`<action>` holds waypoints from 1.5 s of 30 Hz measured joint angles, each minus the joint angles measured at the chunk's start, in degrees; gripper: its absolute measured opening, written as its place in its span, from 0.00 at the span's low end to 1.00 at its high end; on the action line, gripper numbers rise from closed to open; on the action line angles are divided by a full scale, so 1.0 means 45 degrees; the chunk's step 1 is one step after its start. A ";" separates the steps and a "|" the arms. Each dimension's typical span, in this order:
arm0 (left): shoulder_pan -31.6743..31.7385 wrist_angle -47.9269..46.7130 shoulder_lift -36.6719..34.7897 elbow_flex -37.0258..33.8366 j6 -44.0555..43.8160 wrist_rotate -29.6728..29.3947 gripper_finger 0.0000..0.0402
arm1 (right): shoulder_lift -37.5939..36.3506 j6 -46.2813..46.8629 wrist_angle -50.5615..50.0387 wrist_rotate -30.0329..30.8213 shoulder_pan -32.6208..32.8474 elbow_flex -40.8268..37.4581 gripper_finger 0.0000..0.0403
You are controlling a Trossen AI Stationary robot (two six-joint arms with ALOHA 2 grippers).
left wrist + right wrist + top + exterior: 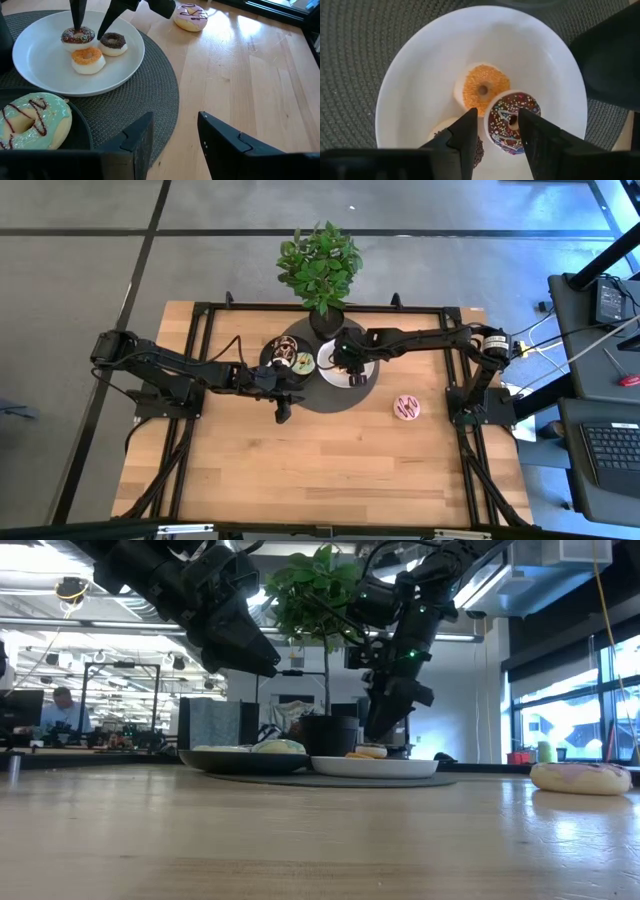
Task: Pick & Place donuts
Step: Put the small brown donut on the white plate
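Observation:
Three small donuts lie on a white plate (35, 75): sprinkled chocolate (512, 122), orange (482, 90) and plain chocolate (113, 42). A green-frosted donut (25, 122) rests on a black plate (270, 358). A pink donut (406, 408) lies on the bare table. My right gripper (497, 114) is open and points down over the white plate, with one finger over the middle of the sprinkled donut and the other just outside its edge. My left gripper (175, 135) is open and hovers empty above the mat's near edge, beside the black plate. My right gripper comes from above, pointing down, one open finger at the hole and the other just beyond the edge of the sprinkled chocolate donut (77, 36), which lies flat on the plate. I cannot tell whether the fingertips touch it.
Both plates sit on a round dark woven mat (160, 90). A potted plant (320, 265) stands at the mat's far side. Bare wood (320, 470) stretches toward the near edge and the right. People and desks show in the room behind.

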 joint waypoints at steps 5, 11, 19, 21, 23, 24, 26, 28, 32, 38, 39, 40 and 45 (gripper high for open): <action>-0.0004 0.0000 0.0000 0.0000 -0.0005 0.0000 0.37 | 0.0005 0.0010 -0.0005 -0.0007 0.0000 0.0000 0.32; -0.0004 0.0000 0.0000 0.0000 -0.0036 0.0002 0.38 | 0.0005 0.0010 -0.0015 -0.0005 0.0000 0.0000 0.31; -0.0004 -0.0003 0.0000 0.0000 -0.0039 0.0005 0.37 | 0.0005 0.0082 -0.0024 0.0000 0.0000 0.0000 0.32; 0.0000 -0.0004 0.0000 0.0000 -0.0039 0.0005 0.38 | 0.0132 0.0217 0.0011 0.0005 0.0000 0.0000 0.32; 0.0001 -0.0005 0.0000 0.0002 -0.0039 0.0003 0.38 | 0.0323 0.0256 -0.0098 0.0045 -0.0005 0.0000 0.32; -0.0004 -0.0005 0.0000 0.0000 -0.0039 0.0005 0.38 | 0.0454 0.0253 -0.0042 0.0128 -0.0005 0.0000 0.32; -0.0001 -0.0010 0.0000 0.0003 -0.0039 0.0013 0.37 | 0.0695 0.0153 -0.0075 0.0186 -0.0010 0.0000 0.32; 0.0001 -0.0023 0.0000 0.0000 -0.0039 0.0040 0.37 | 0.0852 0.0068 -0.0025 0.0439 -0.0005 0.0000 0.32; -0.0004 -0.0097 0.0000 0.0005 -0.0039 0.0043 0.37 | 0.0860 0.0015 0.0262 0.0626 -0.0015 0.0000 0.31; -0.0004 -0.0102 0.0000 0.0002 -0.0035 0.0041 0.38 | 0.0787 0.0015 0.0147 0.1448 -0.0015 0.0000 0.23; 0.0001 -0.0102 -0.0003 0.0004 -0.0034 0.0039 0.38 | 0.0787 0.0015 0.0156 0.1429 -0.0015 0.0000 0.21; 0.0000 -0.0102 0.0000 0.0005 -0.0034 0.0039 0.37 | 0.0787 0.0015 0.0155 0.1396 -0.0015 0.0000 0.19; 0.0001 -0.0097 0.0000 0.0005 -0.0034 0.0039 0.37 | 0.0787 0.0010 0.0137 0.1389 0.0005 0.0000 0.10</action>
